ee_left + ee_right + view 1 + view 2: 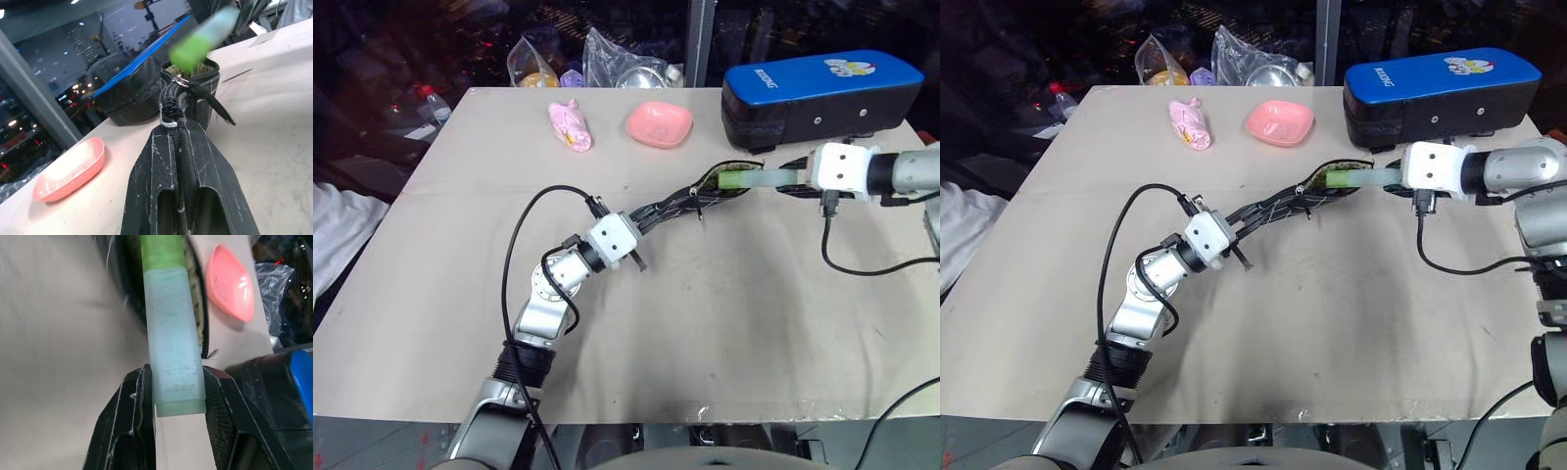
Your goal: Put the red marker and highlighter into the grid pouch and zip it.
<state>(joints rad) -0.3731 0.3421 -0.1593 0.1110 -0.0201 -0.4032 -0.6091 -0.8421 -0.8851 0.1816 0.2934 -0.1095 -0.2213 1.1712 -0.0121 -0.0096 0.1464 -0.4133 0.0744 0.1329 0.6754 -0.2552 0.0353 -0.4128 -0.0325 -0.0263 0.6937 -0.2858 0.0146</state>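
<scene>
The pouch (pixel 690 201) is held up off the table (pixel 724 323) by one end, its open mouth toward the right; the left gripper (pixel 178 128) is pressed together on the fabric beside the zipper line. The right gripper (pixel 177 382) pinches the highlighter (pixel 172 328) by its pale cap, green end entering the mouth; the highlighter thus sits partly inside, partly out. The marker cannot be located; it may be inside the pouch, but that is not confirmed.

Handling, as judged: the highlighter is light, rigid and smooth-sided, so a cap-end pinch could slip or pivot under a side load; a hold nearer mid-body would be firmer, though it would foul the mouth sooner. The pouch is soft and limp; held at one end it sags, and the mouth could fold shut; the zipper pull (pixel 182 81) is the sensible hold for closing.

View differences: the left wrist view shows the pull and its tab hanging at the mouth, plus the pink dish (pixel 68 169) and blue-topped case (pixel 132 73) beyond; the right wrist view shows the cap seated squarely between both fingers (pixel 132 416); the head views alone show both arms and the pouch's span between them.
</scene>
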